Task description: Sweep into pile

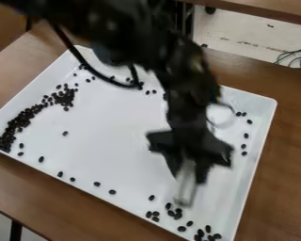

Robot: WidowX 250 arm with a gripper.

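1. In the camera view, the end effector (188, 174) is seen over the right half of a white tray (115, 141), clamped on a pale tool (186, 189). The tool's long axis is pointed toward the near side, slightly left; whether the tray is touched cannot be told.
2. A small cluster of dark beans (178, 216) is found just beside the tool's tip, on its near side, with more beans (209, 237) in the near right corner.
3. The main pile (18, 124) is banked along the tray's left side, well apart from the end effector; other beans are scattered near the rims.
4. The tray is carried by a wooden surface (275, 164). For gathering, a leftward sweep from the near right beans seems to be called for.
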